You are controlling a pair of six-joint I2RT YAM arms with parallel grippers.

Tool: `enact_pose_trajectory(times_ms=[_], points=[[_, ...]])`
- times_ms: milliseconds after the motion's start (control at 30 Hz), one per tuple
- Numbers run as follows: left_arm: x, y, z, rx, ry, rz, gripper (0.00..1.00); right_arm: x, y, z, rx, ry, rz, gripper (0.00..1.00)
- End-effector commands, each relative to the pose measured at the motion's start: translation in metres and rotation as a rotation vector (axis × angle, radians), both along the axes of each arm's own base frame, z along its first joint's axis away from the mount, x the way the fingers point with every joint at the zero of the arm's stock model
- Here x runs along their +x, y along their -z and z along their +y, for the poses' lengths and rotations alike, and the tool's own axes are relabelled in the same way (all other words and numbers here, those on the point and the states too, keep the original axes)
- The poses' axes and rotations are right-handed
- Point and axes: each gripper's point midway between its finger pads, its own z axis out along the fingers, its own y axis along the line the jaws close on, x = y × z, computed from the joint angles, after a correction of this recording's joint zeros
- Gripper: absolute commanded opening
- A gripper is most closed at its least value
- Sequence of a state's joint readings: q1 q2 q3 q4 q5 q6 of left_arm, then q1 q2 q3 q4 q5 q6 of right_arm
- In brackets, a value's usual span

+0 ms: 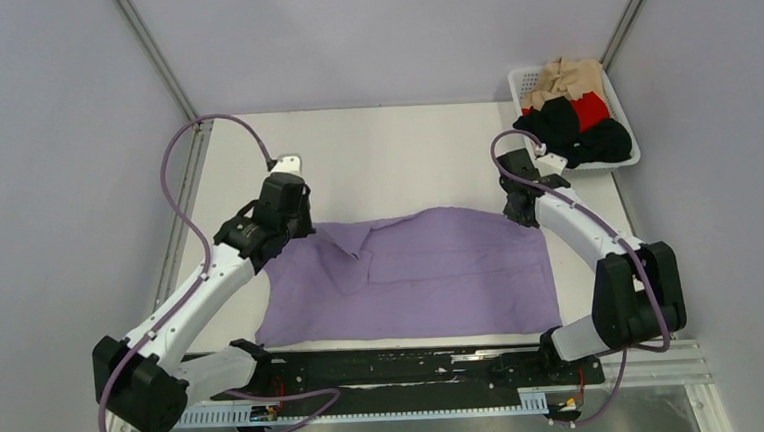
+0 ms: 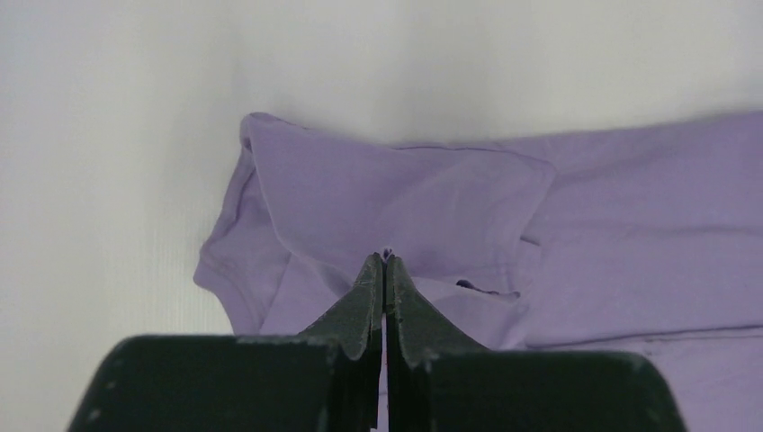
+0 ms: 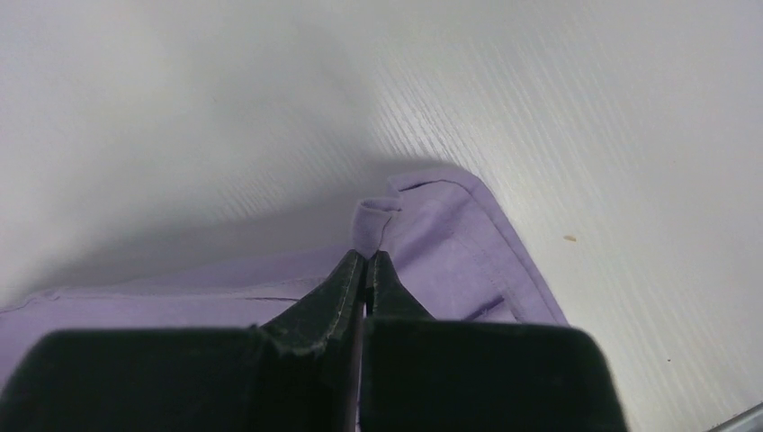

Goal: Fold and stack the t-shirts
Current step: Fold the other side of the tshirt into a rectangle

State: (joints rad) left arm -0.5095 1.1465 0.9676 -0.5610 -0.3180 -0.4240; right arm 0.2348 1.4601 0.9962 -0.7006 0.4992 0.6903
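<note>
Mostly flat, lightly creased lavender t-shirt (image 1: 412, 274)

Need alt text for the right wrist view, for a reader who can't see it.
The right gripper, its black jaws shut, pinches a small tuft of cloth at the hemmed corner of a lavender purple cloth t-shirt. The shirt lies on a white table, which fills the rest of the view.

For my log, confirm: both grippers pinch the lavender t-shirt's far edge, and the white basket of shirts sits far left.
Not left: the top view shows the white mesh basket far right. The left gripper and right gripper do pinch the lavender t-shirt.
</note>
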Motion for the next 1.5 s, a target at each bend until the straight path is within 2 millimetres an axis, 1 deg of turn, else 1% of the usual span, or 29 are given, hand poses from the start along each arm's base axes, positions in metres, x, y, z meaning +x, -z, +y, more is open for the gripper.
enact_pose_trajectory(times_ms=[0, 100, 133, 167, 333, 500, 767, 933, 1133, 1200, 1267, 1300, 1333, 1367, 1400, 1433, 1467], points=[[-0.030, -0.003, 0.012, -0.080, -0.114, 0.023, 0.00, -0.015, -0.008, -0.001, 0.005, -0.023, -0.009, 0.00], [-0.046, 0.000, 0.013, -0.124, -0.129, 0.061, 0.00, -0.023, -0.011, -0.002, 0.008, -0.025, -0.008, 0.00], [-0.049, -0.003, 0.013, -0.145, -0.139, 0.060, 0.00, -0.025, -0.012, -0.002, 0.010, -0.027, -0.010, 0.00], [-0.054, -0.002, 0.015, -0.148, -0.156, 0.076, 0.00, -0.026, -0.012, -0.002, 0.012, -0.031, -0.009, 0.00], [-0.067, -0.013, 0.034, -0.126, -0.237, 0.076, 0.00, -0.028, -0.020, -0.001, 0.020, -0.041, -0.024, 0.00], [-0.082, -0.021, 0.041, -0.131, -0.234, 0.084, 0.00, -0.035, -0.025, -0.009, -0.014, -0.031, -0.022, 0.01], [-0.105, -0.021, 0.051, -0.118, -0.233, 0.135, 0.00, -0.043, -0.025, -0.010, -0.011, -0.016, 0.003, 0.03], [-0.116, -0.011, 0.053, -0.111, -0.239, 0.189, 0.00, -0.052, -0.020, -0.009, 0.000, -0.011, 0.035, 0.05], [-0.132, 0.013, 0.048, -0.120, -0.237, 0.296, 0.00, -0.071, -0.005, -0.013, -0.006, 0.030, 0.105, 0.07], [-0.145, 0.025, 0.041, -0.141, -0.232, 0.380, 0.00, -0.080, -0.001, -0.016, -0.011, 0.062, 0.138, 0.09], [-0.161, 0.039, 0.044, -0.121, -0.268, 0.483, 0.00, -0.091, 0.003, -0.018, -0.014, 0.106, 0.177, 0.12], [-0.174, 0.045, 0.049, -0.095, -0.296, 0.542, 0.01, -0.097, 0.005, -0.019, -0.015, 0.120, 0.199, 0.14], [-0.181, 0.052, 0.055, -0.056, -0.320, 0.588, 0.04, -0.101, 0.006, -0.020, -0.017, 0.136, 0.218, 0.17], [-0.194, 0.057, 0.064, -0.004, -0.366, 0.649, 0.16, -0.105, 0.007, -0.021, -0.017, 0.153, 0.229, 0.24], [-0.198, 0.058, 0.070, 0.031, -0.383, 0.662, 0.20, -0.107, 0.007, -0.021, -0.018, 0.164, 0.236, 0.31], [-0.201, 0.058, 0.072, 0.051, -0.387, 0.681, 0.36, -0.108, 0.006, -0.022, -0.020, 0.175, 0.234, 0.41], [-0.200, 0.056, 0.071, 0.054, -0.383, 0.672, 0.47, -0.108, 0.005, -0.024, -0.027, 0.184, 0.229, 0.53]])
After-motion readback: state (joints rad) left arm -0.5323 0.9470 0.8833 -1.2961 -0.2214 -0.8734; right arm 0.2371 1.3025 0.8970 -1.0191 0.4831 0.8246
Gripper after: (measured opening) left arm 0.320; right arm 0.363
